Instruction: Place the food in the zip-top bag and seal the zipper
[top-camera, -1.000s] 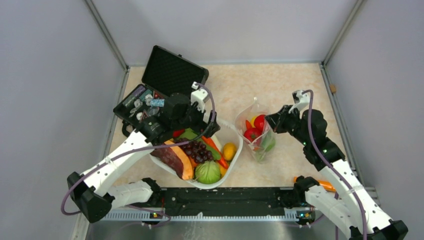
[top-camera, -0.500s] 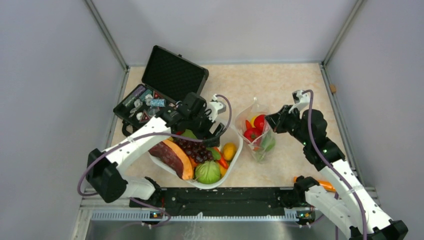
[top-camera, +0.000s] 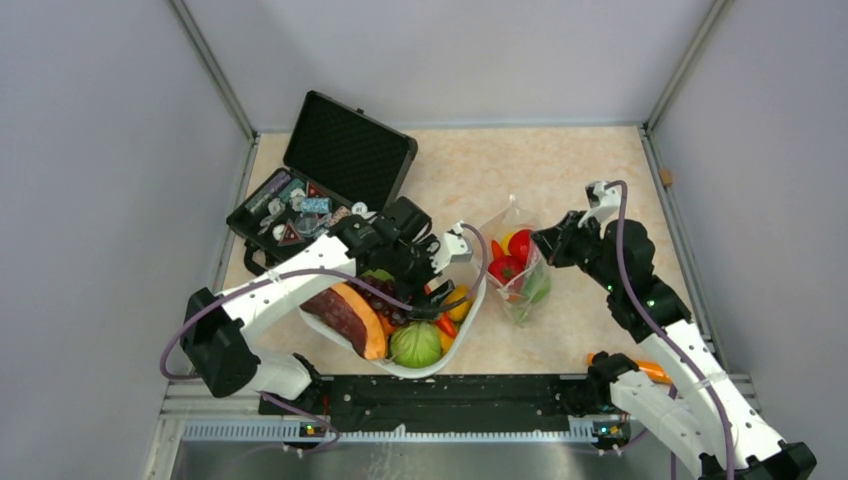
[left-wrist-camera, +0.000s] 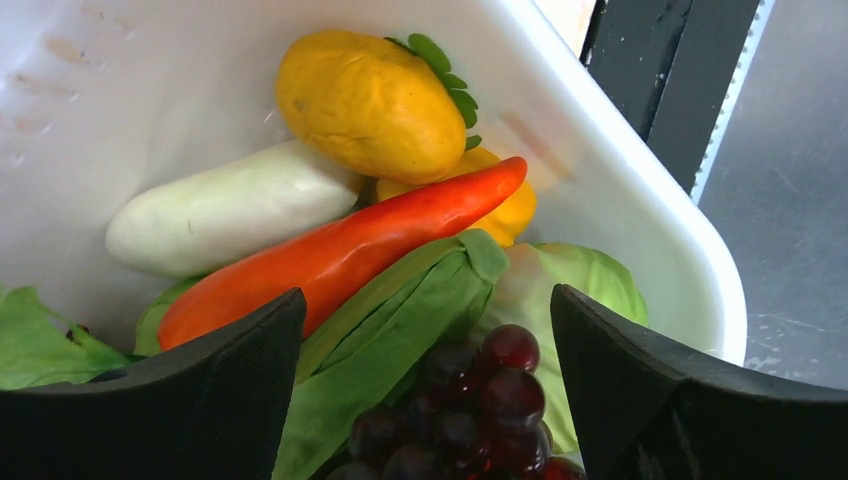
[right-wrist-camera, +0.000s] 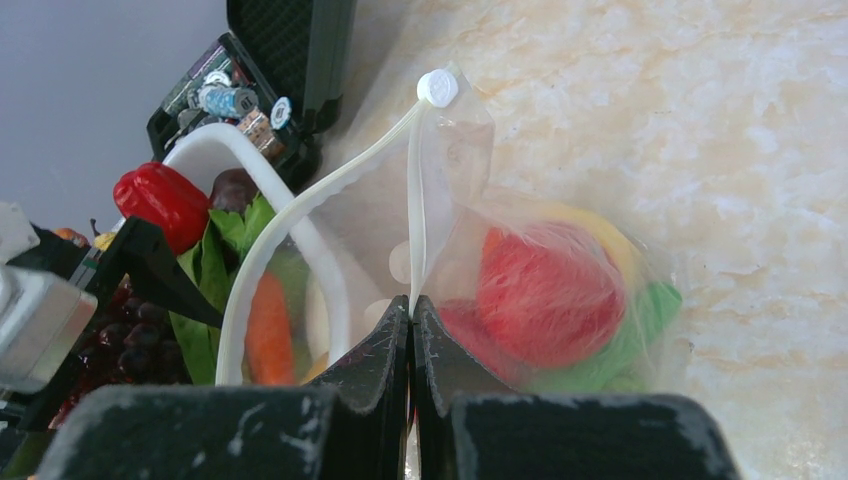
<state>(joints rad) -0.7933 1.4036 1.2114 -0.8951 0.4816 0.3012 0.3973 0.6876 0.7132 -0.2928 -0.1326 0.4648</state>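
Marbled beige table (top-camera: 560, 160) carries open black case (top-camera: 345, 148), white basket (top-camera: 468, 330), zip-top bag (top-camera: 500, 225).

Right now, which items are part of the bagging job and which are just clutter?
Job: zip-top bag, zipper, food inside, white basket and its food, right gripper pinching the bag, left gripper open.
Lying about: black case.
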